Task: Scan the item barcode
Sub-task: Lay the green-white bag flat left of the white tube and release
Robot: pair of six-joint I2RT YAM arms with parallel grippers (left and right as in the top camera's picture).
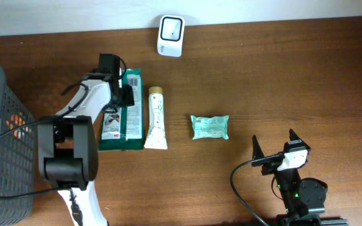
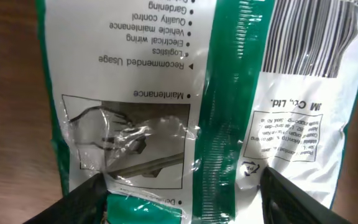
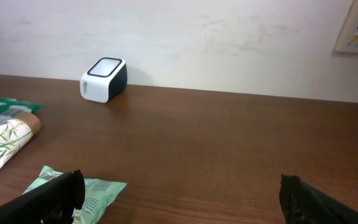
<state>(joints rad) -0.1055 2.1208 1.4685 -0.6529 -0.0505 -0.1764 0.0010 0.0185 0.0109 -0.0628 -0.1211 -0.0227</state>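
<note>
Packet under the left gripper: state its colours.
The packet is green with white panels bearing black print and a barcode; the left wrist view shows it best.

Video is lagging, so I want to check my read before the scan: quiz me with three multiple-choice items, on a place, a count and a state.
1. Where does the white box-shaped scanner stand?
A. Centre
B. Far side, by the wall
C. Near side
2. How many packaged items lie on the brown wooden table?
A. Three
B. One
C. Five
3. How is the right tool?
A. Shut on a tube
B. Shut on a packet
C. Open, empty

B: overhead shows it against the wall. A: green-and-white flat packet, cream bamboo-print tube, mint-green wrapped pouch. C: its fingers stand apart, nothing between.
</note>
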